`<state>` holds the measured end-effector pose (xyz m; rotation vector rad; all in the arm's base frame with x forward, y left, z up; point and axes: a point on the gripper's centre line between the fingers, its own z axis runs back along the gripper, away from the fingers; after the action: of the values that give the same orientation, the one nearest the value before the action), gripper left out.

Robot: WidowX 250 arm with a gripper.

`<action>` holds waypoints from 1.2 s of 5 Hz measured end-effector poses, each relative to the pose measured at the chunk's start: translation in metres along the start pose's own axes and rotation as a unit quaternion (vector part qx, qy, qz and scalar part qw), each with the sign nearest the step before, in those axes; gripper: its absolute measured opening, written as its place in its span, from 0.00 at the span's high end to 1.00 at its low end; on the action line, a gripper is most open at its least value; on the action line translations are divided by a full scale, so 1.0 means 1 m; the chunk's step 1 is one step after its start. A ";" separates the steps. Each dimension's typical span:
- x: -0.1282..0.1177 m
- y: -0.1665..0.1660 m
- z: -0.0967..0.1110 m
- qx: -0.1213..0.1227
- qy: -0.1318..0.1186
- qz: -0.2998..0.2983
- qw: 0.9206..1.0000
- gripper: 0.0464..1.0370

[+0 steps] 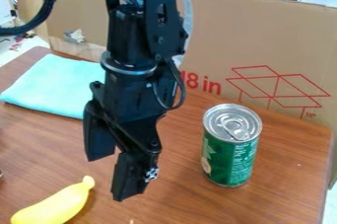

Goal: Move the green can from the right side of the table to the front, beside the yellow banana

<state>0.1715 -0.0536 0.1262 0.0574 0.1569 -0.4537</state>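
The black gripper hangs down over the middle-left of the wooden table, its two fingers apart with nothing between them. Below and to its left lies a yellow banana-shaped object, cut off by the bottom edge of the view. To the gripper's right a green can with a silver top stands upright, not touching it. Behind the gripper on the left lies a folded turquoise cloth, partly hidden by the arm.
A cardboard sheet with red print stands along the back of the brown table. The table's right edge runs just beyond the can. A small dark object shows at the left edge of the view.
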 end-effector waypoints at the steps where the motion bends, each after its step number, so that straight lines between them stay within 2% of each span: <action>1: -0.001 0.000 -0.003 -0.002 0.008 0.004 1.000 0.04; 2: 0.008 0.000 0.005 -0.004 -0.010 0.047 0.999 0.04; 3: 0.028 0.005 0.009 0.002 -0.072 0.085 0.994 0.04; 4: 0.053 0.014 0.017 0.007 -0.118 0.126 0.985 0.04; 5: 0.093 0.032 0.022 0.015 -0.129 0.147 0.981 0.04; 6: 0.119 0.048 0.029 0.007 -0.129 0.151 0.980 0.04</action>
<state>0.3024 -0.0644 0.1364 0.0346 -0.1102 -0.1553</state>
